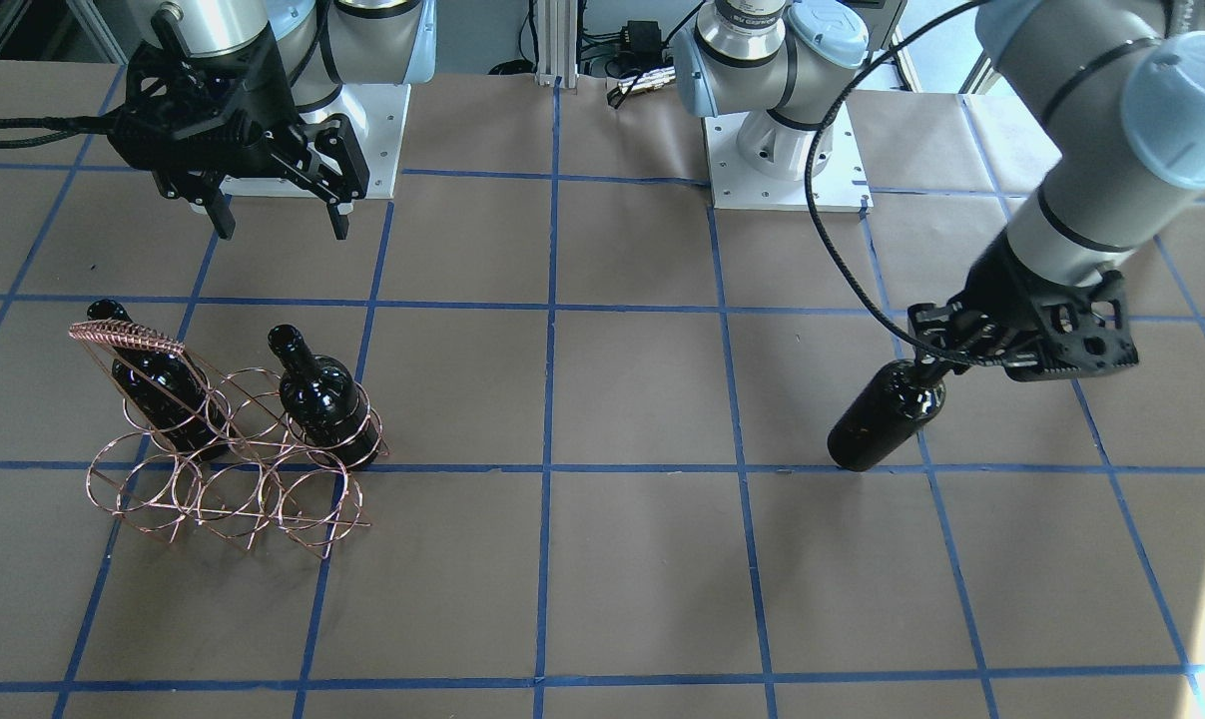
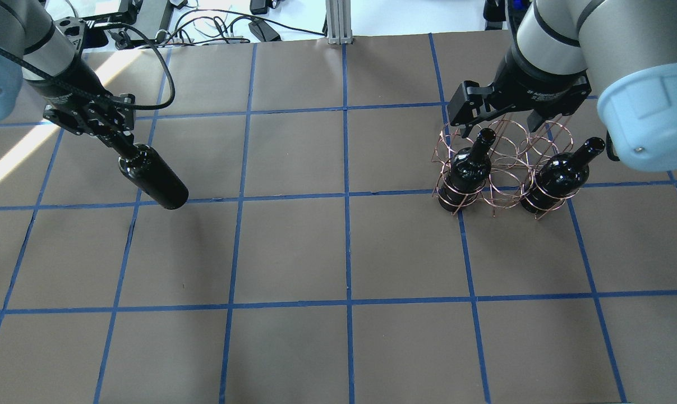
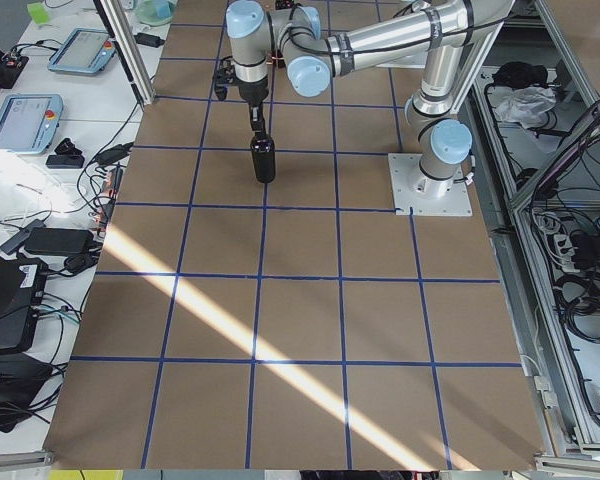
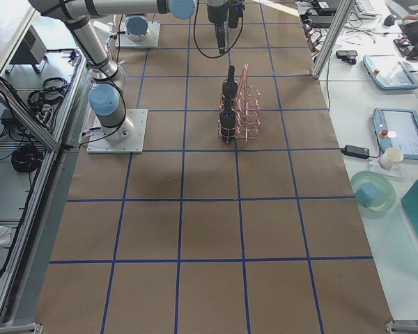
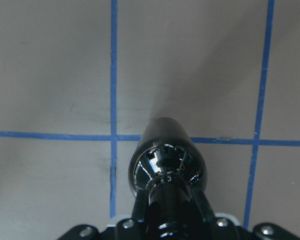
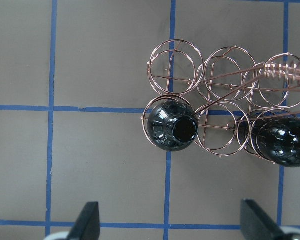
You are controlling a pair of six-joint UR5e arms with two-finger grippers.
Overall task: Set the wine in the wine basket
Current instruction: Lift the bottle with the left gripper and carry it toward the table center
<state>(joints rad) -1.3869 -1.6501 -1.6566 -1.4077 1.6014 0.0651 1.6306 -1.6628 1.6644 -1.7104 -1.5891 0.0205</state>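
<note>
Left jaws clamped, right jaws apart

The light is bright but uneven in some views. A band of sunlight (image 3: 230, 320) crosses the table (image 3: 300, 240) diagonally in the exterior left view and also falls on its left edge in the overhead view. In the left wrist view the glossy wine (image 5: 167, 165) carries sharp white reflections, and a soft, pale shadow lies beyond it. The right wrist view is sharp, and the thin wires of the wine basket (image 6: 222, 95) are clear.
</note>
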